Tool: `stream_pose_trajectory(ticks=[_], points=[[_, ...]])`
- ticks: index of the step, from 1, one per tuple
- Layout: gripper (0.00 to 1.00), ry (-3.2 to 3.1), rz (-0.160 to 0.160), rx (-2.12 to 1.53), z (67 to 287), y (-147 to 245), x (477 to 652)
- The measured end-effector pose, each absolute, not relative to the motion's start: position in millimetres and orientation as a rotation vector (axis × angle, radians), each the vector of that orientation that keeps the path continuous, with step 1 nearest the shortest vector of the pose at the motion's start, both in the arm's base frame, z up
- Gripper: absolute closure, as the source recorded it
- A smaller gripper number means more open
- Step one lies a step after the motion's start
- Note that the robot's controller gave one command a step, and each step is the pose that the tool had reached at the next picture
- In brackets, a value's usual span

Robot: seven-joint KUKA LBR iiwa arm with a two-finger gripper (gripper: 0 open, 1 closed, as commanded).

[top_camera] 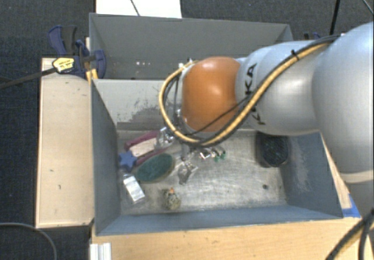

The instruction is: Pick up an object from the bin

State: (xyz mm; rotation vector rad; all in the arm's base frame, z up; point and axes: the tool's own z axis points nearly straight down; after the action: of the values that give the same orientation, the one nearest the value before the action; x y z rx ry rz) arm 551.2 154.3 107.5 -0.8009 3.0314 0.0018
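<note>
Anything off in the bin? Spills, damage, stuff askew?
Nothing stands out. Loose things lie on the bin floor: a dark green oval, blue star-shaped piece and silver block at left, a black round thing apart at right. No spill or damage visible. The gripper hangs beside the oval.

The arm (292, 89) bears "KUKA" (black letters, running sideways).

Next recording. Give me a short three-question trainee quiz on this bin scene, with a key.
1. True or false: the dark green oval pad lies left of the gripper.
2. Which lies nearest the grey metal bin's front wall? A) small brownish lump B) black round disc C) blue star-shaped piece
3. Fill in: the silver rectangular block lies near the bin's front-____ corner.
Key: 1 true; 2 A; 3 left.
</note>
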Motion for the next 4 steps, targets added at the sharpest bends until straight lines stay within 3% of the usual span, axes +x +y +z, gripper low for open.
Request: stream_pose_trajectory(ticks=[1,2,3,4], points=[[0.00,3.001,0.001,-0.912,110,136,554.0],[0.00,2.934,0.000,-1.101,73,138,559.8],[0.00,2.873,0.000,-1.253,73,135,556.4],[1.00,2.873,0.002,-1.245,74,137,557.3]])
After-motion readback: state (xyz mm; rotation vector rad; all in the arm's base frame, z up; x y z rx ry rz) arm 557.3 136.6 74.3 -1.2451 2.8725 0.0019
